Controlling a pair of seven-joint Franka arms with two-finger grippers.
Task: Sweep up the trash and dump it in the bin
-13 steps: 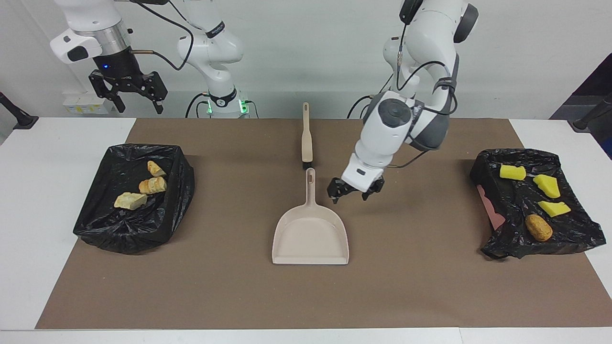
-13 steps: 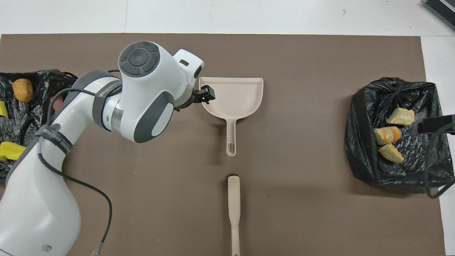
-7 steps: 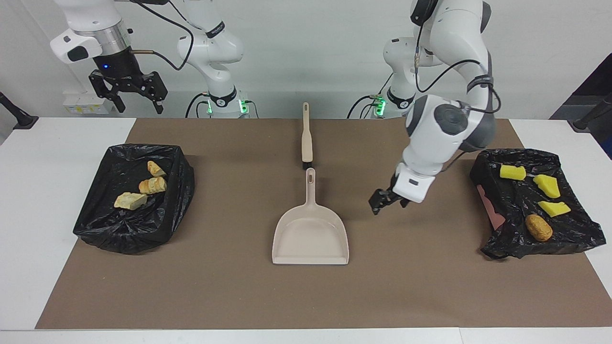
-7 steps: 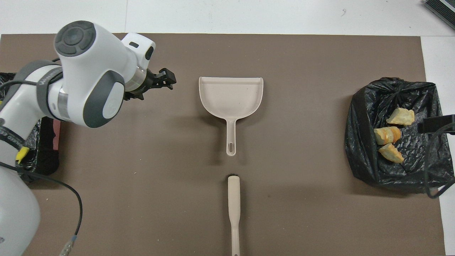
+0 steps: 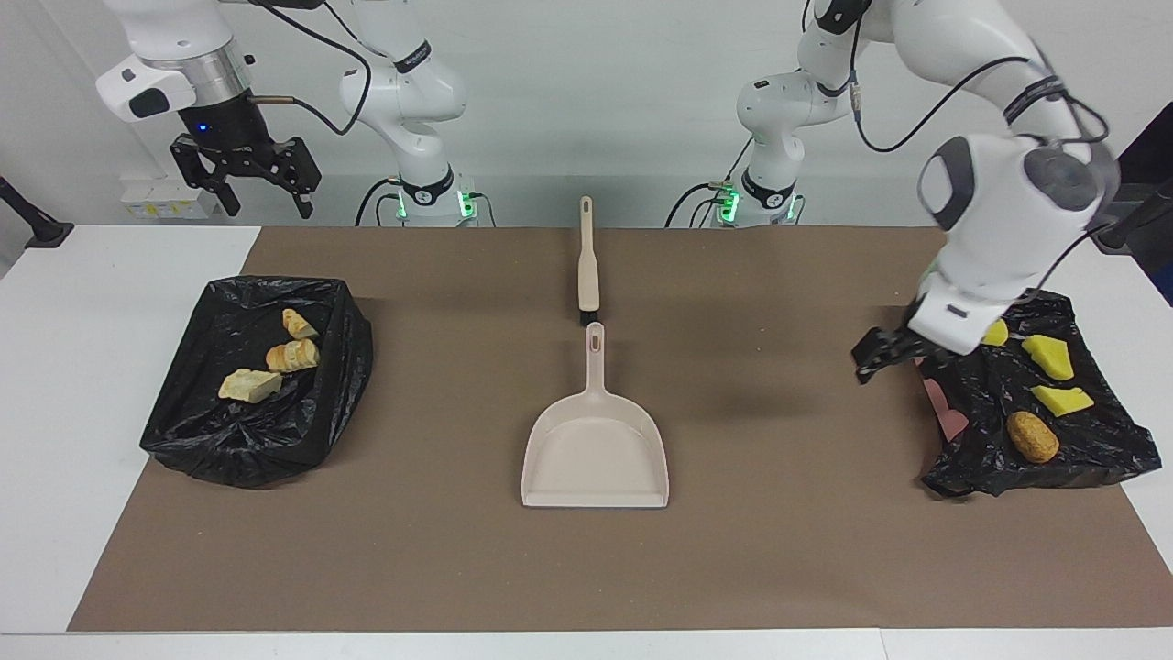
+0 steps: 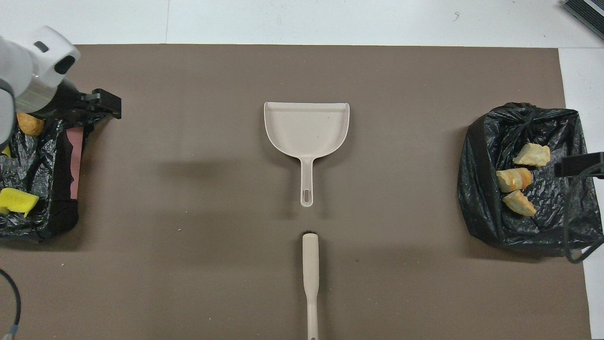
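Observation:
All the trash lies in two black-bagged bins. Bread pieces [image 5: 293, 356] [image 6: 514, 179] sit in the bin [image 5: 183, 440] at the right arm's end. Yellow sponge chunks [image 5: 1049, 356] and a brown lump [image 5: 1033, 436] lie in the bin [image 5: 962, 467] at the left arm's end. My left gripper [image 5: 875, 362] [image 6: 106, 104] hangs open and empty over that bin's edge toward the table's middle. My right gripper [image 5: 246, 179] waits open, raised near its base. The beige dustpan [image 5: 596, 449] [image 6: 306, 127] and brush [image 5: 587, 266] [image 6: 310, 278] lie at the middle, untouched.
A brown mat [image 5: 779, 550] covers the table between the bins. The brush lies in line with the dustpan's handle, nearer to the robots. The left arm's wrist hides part of one sponge chunk [image 5: 994, 332]. A pink patch [image 5: 948, 412] shows where the bag is pulled aside.
My left arm has swung away from beside the dustpan's handle to the bin at its own end of the table. Dustpan, brush, trash and right arm have stayed put.

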